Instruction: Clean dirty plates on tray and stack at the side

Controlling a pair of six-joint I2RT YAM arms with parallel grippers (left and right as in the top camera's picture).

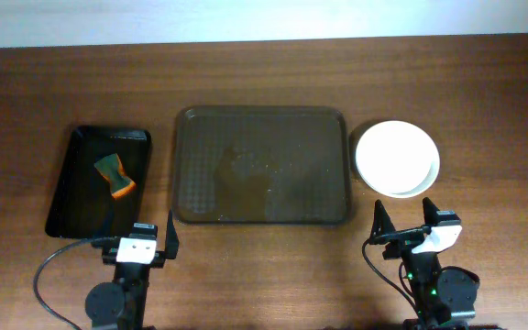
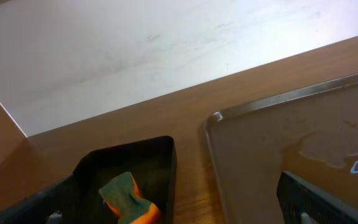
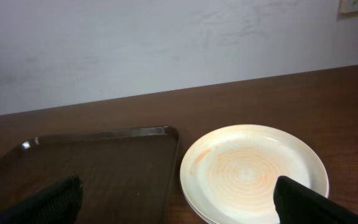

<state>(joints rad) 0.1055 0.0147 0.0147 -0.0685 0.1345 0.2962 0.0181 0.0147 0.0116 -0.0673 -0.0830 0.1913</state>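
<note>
The dark brown tray (image 1: 262, 165) lies in the middle of the table with nothing on it but a wet patch; it also shows in the left wrist view (image 2: 278, 155) and the right wrist view (image 3: 92, 168). The plates (image 1: 397, 159) are stacked on the table right of the tray; the top plate (image 3: 253, 171) carries faint orange smears. My left gripper (image 1: 145, 240) is open and empty near the front edge, below the black tray. My right gripper (image 1: 411, 229) is open and empty, just in front of the stack.
A smaller glossy black tray (image 1: 99, 181) at the left holds a green and orange sponge (image 1: 115, 175), which also shows in the left wrist view (image 2: 129, 200). A pale wall runs behind the table's far edge.
</note>
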